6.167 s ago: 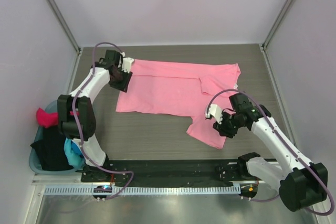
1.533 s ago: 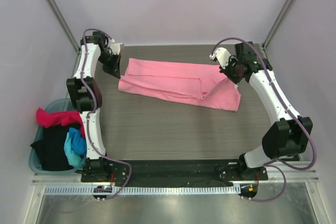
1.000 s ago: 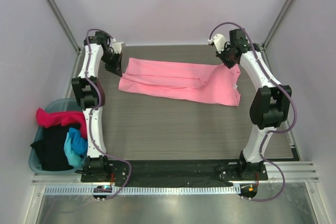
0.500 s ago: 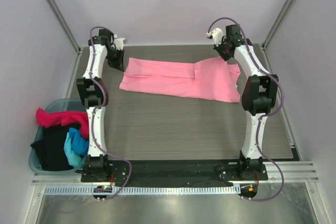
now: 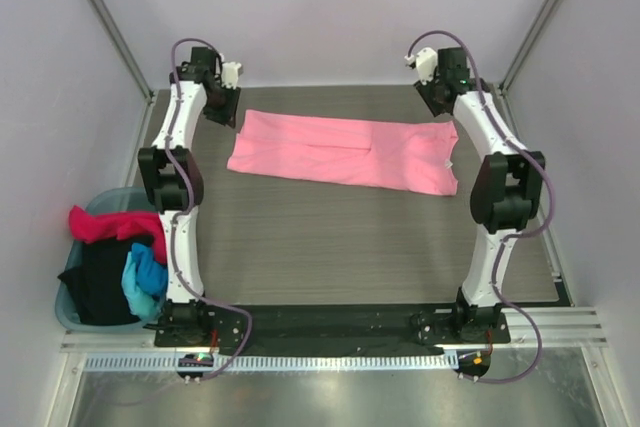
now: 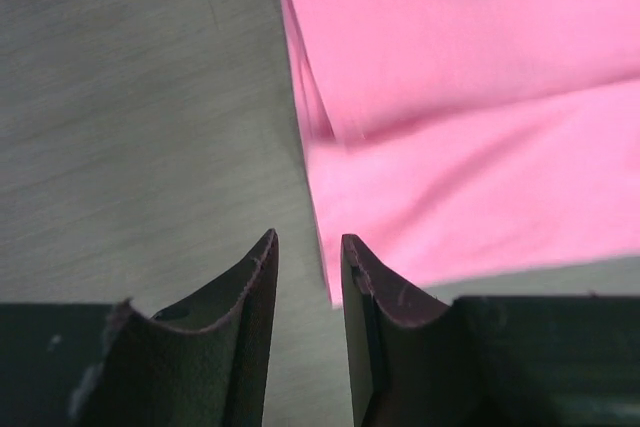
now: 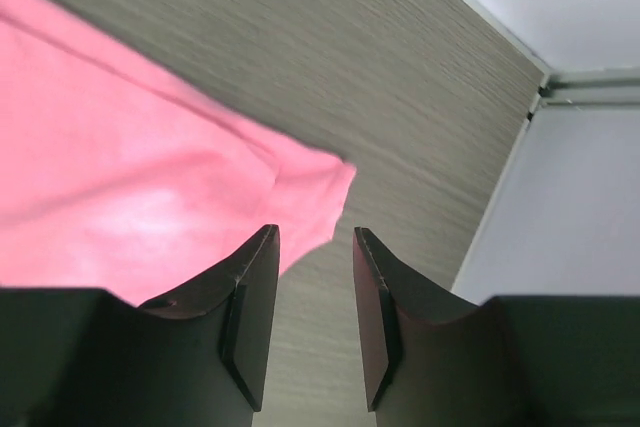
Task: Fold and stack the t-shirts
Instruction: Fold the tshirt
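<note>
So, looking at a light pink t-shirt [image 5: 345, 150] lying flat as a long folded band across the far half of the table [image 5: 330, 237]. Got the left gripper [image 6: 305, 247] just off its left end and the right gripper [image 7: 313, 237] by its far right corner, both slightly parted, clutching nothing. Over left, seeing a magenta t-shirt [image 5: 100, 224], black t-shirt [image 5: 95, 282] and blue t-shirt [image 5: 143, 277] heaped in a teal basket [image 5: 62, 309].
</note>
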Controlling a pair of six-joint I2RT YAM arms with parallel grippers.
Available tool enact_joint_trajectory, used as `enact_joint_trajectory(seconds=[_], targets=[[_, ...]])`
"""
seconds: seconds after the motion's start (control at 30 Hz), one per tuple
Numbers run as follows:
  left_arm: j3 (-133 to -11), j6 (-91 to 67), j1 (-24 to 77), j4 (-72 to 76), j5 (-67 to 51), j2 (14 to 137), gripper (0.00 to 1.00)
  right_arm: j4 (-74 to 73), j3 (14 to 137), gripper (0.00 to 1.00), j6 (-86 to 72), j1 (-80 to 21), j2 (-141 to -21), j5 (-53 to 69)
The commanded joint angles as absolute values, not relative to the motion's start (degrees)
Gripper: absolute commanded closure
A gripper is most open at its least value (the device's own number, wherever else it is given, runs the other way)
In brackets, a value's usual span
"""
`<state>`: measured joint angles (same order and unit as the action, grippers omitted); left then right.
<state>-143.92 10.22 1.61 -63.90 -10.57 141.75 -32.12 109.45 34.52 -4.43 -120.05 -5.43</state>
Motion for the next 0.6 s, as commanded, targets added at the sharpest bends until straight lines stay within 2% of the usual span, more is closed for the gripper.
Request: enact_joint_trajectory(seconds=[0.0, 0.13, 0.3, 0.57], targets=[[-125.9, 14.8, 1.4, -54.3, -12.7, 127.3, 0.67, -31.1, 101.3, 0.59, 34.2, -4.6, -108.3, -6.8], [-116.0, 16.3, 1.5, -52.3, -14.4, 123.0, 0.67, -34.1, 91.9, 0.56, 32.1, -1.9, -103.0, -2.7], [-115.8, 18.7, 1.5, -57.6, -18.3, 125.7, 0.67, -43.6, 88.9, 0.51, 28.2, 2.0, -102.6, 6.8], [-119.3, 22.3, 2.4, -63.9, -15.6, 132.2, 0.63, -45.9, 87.3, 0.51, 27.9, 2.1, -100.9, 9.6]])
